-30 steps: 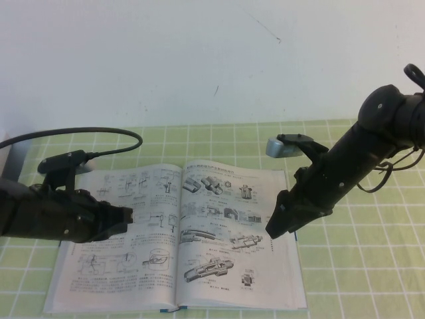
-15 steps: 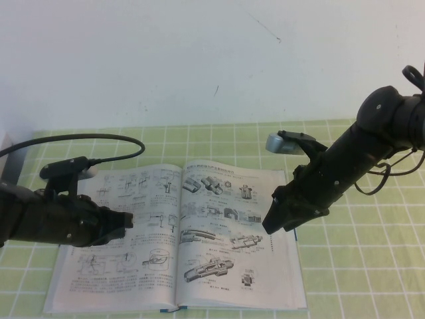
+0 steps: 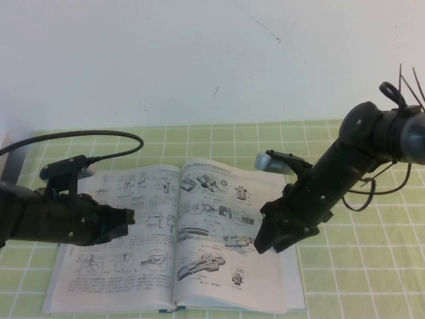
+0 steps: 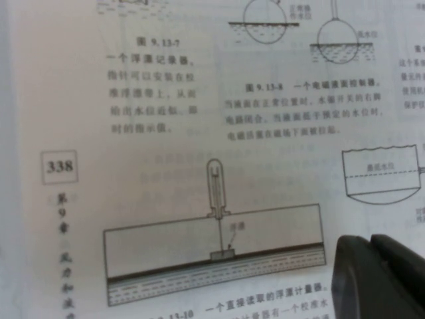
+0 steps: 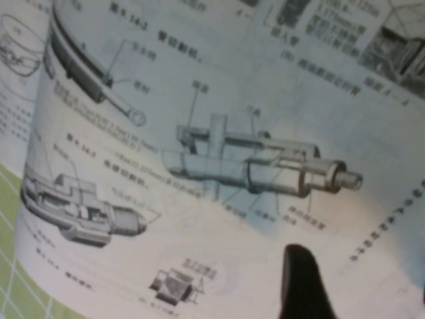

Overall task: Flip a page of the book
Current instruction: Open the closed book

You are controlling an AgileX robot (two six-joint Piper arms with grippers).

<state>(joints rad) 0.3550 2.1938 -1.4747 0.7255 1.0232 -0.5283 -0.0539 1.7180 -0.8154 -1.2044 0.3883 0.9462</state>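
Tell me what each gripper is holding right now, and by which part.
Nothing is clearly held. The right gripper presses on the page near its outer edge, where the paper bows; no pinch shows. The left gripper hovers over the book.

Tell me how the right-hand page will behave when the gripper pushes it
The page looks thin and is already bowing near the right gripper, so it will probably flex and curl rather than slide. Bound into the book, it should swing over. It may crease.

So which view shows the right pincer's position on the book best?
The high view: the right pincer sits low over the right-hand page of the book. The right wrist view shows one dark fingertip over drawings; the left wrist view shows mostly a printed page, with the left pincer at the lower right.
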